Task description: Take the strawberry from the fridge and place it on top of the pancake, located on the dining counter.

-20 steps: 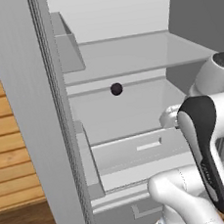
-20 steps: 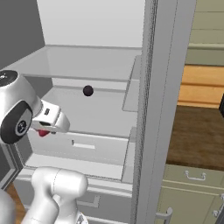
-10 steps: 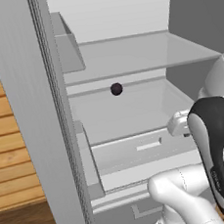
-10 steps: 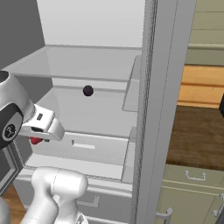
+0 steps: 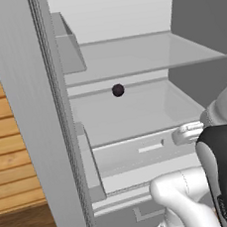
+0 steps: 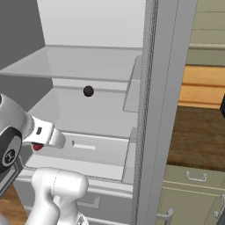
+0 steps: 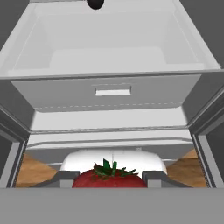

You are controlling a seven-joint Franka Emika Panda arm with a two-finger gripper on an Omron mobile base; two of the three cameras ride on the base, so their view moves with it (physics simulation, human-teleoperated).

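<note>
The small bright red strawberry [image 7: 109, 177] with its green leafy cap is held between the two dark finger tips of the gripper [image 7: 109, 178], whose jaws are closed only part-way, down to the width of the berry. In the right base view a sliver of red [image 6: 38, 146] is seen under the white hand [image 6: 44, 135], so the berry is judged to be carried, not resting on anything. It is gripped across its sides, presumably so that it can be set down onto the pancake without being turned.

Straight ahead of the jaws the tall light-grey fridge [image 5: 46, 118] stands open, with its pale drawer front [image 7: 113, 91] facing them and a shelf bay beyond. Far ahead and slightly to one side, a small dark purple-black round fruit [image 6: 88, 91] sits at the back of the shelf, well apart from the jaws.

To either side of the jaws the grey door edges [image 7: 210, 144] close in, so the free room is judged to lie behind the hand, away from the drawer. A straight retreat appears to be called for before any swing sideways.
</note>
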